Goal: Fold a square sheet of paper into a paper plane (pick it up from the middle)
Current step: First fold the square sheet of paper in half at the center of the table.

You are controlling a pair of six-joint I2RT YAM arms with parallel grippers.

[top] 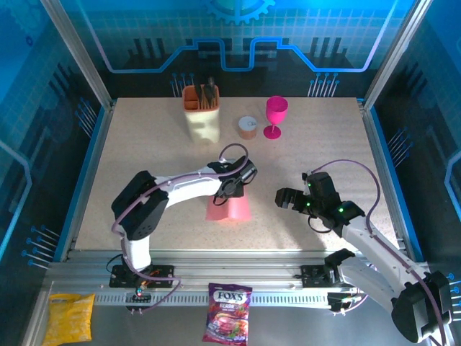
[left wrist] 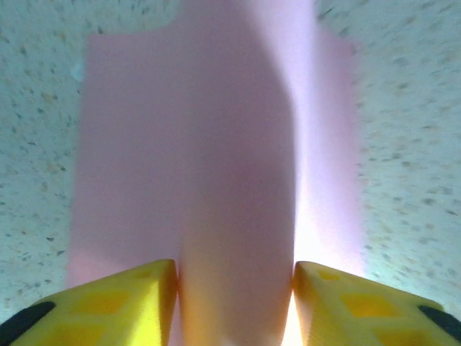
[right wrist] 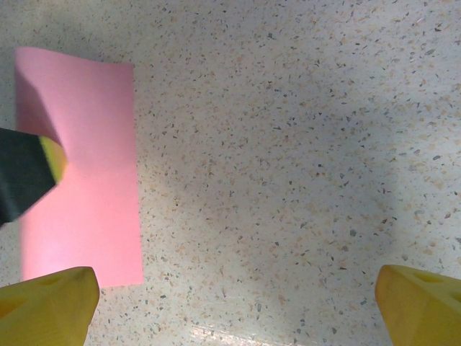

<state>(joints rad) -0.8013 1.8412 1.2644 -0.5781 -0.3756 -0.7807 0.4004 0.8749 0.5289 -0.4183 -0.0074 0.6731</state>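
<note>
At mid-worktop (top: 144,158), toward the near edge: lying there, the square sheet of paper (top: 229,209), middle buckled into a ridge. Pinching that ridge from both sides with left gripper (left wrist: 234,303) jaws. Hovering just right, right gripper (right wrist: 238,303) jaws spread wide.

The left arm (top: 173,189) bends from the near edge of the tabletop (top: 144,144) to its middle. The left tool (top: 232,191) points down, its fingers (left wrist: 130,303) pinching a raised ridge of the square sheet of paper (left wrist: 238,180). The right tool (top: 283,197) hangs just beside it, jaws wide apart.
</note>
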